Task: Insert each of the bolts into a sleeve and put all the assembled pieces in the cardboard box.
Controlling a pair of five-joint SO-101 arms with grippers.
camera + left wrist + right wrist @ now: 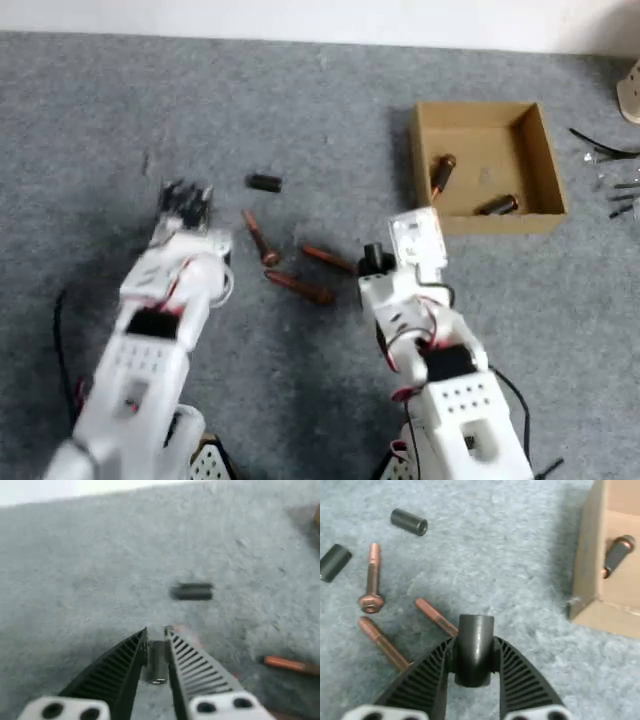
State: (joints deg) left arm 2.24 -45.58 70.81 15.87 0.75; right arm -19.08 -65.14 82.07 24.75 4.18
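Grey carpet [320, 90] covers the table under both of your arms. Your left gripper [185, 203] sits over the left part of the table, and its wrist view shows the jaws slightly open and empty, with a slim dark sleeve [159, 660] on the carpet below showing between the two ribbed fingers [120, 665]. A loose sleeve [264, 183] lies on its side on the carpet beyond that gripper, apart from it.

Your right gripper [375, 258] is near the middle of the table, between the bolts and the cardboard box [470, 224]. Its jaws clamp a black sleeve [475, 650], which stands roughly upright.

Three copper-coloured bolts lie on the carpet between your arms. The left bolt [262, 240] is set at a slant with its head toward the arm bases. The right bolt [328, 258] has one end just beside your right gripper. The near bolt [298, 287] lies closest to the arm bases, near the other two but touching neither.

Inside the cardboard box you have two assembled pieces, both lying on the box floor. The first piece [443, 172] is near the wall facing the bolts, and the second piece [498, 206] is close to the front wall. Some dark scraps [612, 180] lie on the carpet to the right of the box
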